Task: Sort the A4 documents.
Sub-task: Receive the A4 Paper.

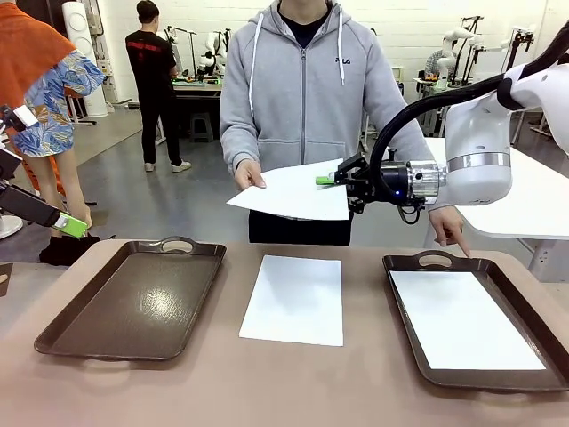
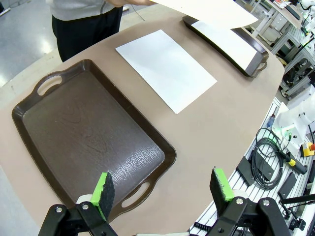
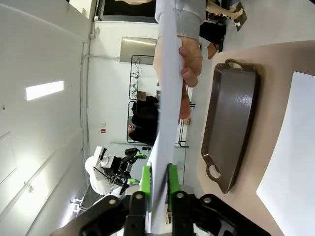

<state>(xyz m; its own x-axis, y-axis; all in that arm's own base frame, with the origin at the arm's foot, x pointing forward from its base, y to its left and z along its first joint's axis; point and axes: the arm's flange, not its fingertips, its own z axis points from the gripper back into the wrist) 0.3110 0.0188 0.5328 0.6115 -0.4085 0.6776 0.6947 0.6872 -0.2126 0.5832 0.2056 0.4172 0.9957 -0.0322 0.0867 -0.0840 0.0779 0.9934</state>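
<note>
And here we have the right pincer (image 1: 327,181) pressed together on the edge of the held sheet (image 1: 293,191), up in the air with the table (image 1: 373,391) well below it. In our right wrist view the green pads (image 3: 145,178) pinch the paper edge-on, and just beyond the pincer the person's hand (image 1: 249,173) grips the opposite edge.

Two holders, one thin sheet: that's where we see the danger. If the pincer pulls away before that hand lets go, we'd expect a tear, or the paper sliding out of the pads. The pinch sits right at the margin, so there's little bite to spare. Carried by one edge, the sheet will likely droop and flap, and it could catch a tray rim or land crooked.

Now the containers. Below the pincer and off to its own arm's side sits the right tray (image 1: 436,260), with one white sheet in the tray (image 1: 462,320) lying flat. The person's other hand (image 1: 449,227) points a finger down at its far rim, which we read as the destination. Well off to the pincer's other side, the left tray (image 1: 133,302) holds nothing. Between the two, almost straight under the pincer, a loose sheet on the table (image 1: 293,298) lies unsorted. Our left pincer (image 2: 163,189) hangs spread wide over the left tray's near handle, gripping nothing
</note>
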